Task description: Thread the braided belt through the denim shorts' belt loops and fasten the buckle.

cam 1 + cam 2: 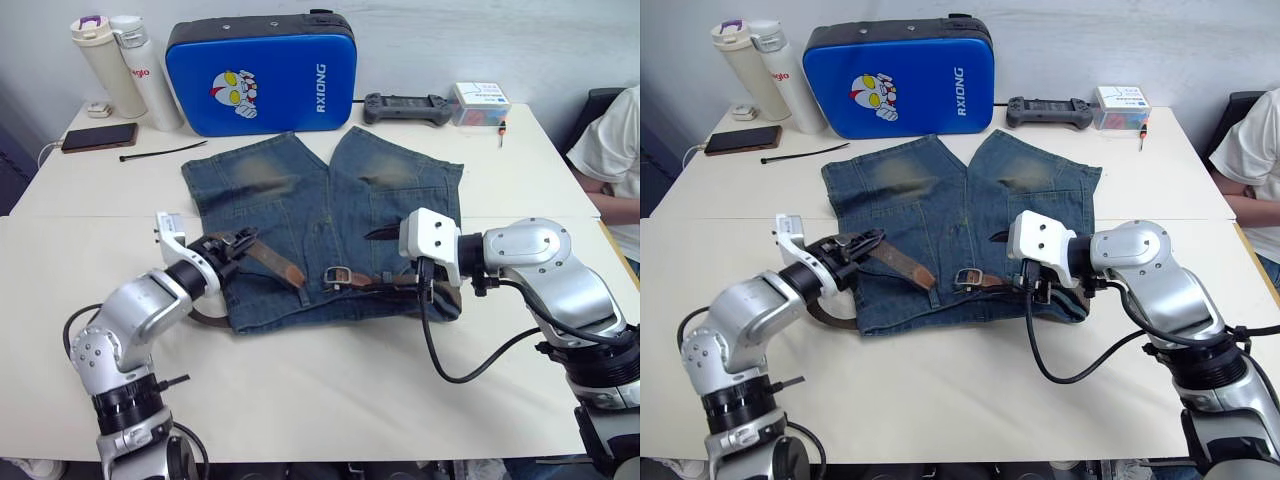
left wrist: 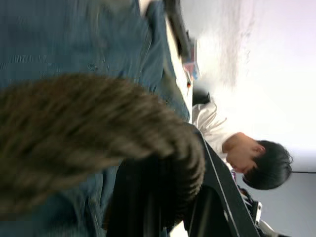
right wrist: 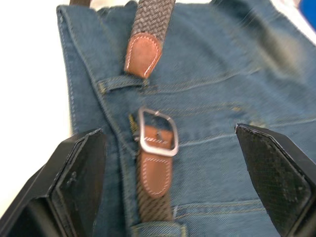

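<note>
White tabletop (image 1: 300, 400) carries the shorts (image 1: 320, 225), laid flat at centre. I see the left claw (image 1: 862, 243) clamped on the belt (image 1: 902, 262) at 9 o'clock. I see the right claw (image 3: 173, 173) spread wide over the buckle (image 3: 157, 132), tan tip (image 3: 142, 53) just beyond it.

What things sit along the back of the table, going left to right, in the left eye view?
White bottles → blue case → black controller → small box.
</note>
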Action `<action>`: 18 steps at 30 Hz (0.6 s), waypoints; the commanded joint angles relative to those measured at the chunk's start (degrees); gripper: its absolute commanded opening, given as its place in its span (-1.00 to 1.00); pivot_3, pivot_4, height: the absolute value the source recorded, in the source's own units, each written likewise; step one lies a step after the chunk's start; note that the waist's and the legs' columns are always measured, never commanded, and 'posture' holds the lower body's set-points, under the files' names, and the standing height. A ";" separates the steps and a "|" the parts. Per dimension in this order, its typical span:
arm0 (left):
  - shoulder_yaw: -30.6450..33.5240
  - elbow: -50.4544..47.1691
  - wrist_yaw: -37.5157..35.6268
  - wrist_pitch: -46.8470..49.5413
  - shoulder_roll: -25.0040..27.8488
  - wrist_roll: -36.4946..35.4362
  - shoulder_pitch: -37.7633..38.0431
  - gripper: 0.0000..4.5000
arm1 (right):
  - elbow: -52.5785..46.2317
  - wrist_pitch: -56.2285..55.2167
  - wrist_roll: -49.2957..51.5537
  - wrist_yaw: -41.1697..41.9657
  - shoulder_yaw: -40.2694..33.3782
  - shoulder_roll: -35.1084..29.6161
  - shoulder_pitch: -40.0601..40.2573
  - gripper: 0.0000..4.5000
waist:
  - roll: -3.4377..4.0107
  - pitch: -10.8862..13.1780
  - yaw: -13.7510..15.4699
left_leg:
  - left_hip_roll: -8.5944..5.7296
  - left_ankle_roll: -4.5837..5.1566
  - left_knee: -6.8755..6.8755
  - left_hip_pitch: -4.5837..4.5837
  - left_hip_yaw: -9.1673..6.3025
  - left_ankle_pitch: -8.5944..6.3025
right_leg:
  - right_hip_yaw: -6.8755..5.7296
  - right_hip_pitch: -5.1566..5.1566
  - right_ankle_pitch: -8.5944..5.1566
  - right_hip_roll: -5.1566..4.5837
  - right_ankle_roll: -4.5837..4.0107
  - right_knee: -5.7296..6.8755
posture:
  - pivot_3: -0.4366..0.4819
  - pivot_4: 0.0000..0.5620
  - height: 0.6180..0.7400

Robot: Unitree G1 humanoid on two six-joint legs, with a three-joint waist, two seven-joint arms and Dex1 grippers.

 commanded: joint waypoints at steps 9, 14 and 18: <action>-4.44 -9.99 5.80 -9.93 3.95 -0.48 10.18 -1.00 | -2.22 1.02 1.02 1.52 -1.39 -2.28 -0.90 0.96 | 0.01 0.01 0.12 | 0.01 0.00 -0.14 0.13 0.00 -0.03 | 0.02 0.13 0.01 0.01 0.00 -0.17 | -0.05 -0.47 1.00; -3.62 -12.56 6.26 -15.22 4.93 -0.48 13.21 -1.00 | -0.95 0.26 0.64 2.38 -1.01 -2.53 -1.57 0.96 | 0.01 0.01 0.16 | 0.01 0.02 -0.37 0.23 0.01 -0.04 | 0.03 0.24 0.02 0.01 0.00 -0.40 | -0.05 -0.47 1.00; -5.68 -14.43 5.67 -17.92 3.96 -0.48 15.03 -1.00 | -0.77 1.12 1.16 3.54 -0.49 -2.62 -2.13 0.96 | 0.02 0.01 0.13 | 0.02 -0.01 -0.63 0.34 0.03 -0.01 | 0.05 0.27 0.02 0.02 0.00 -0.52 | -0.05 -0.47 1.00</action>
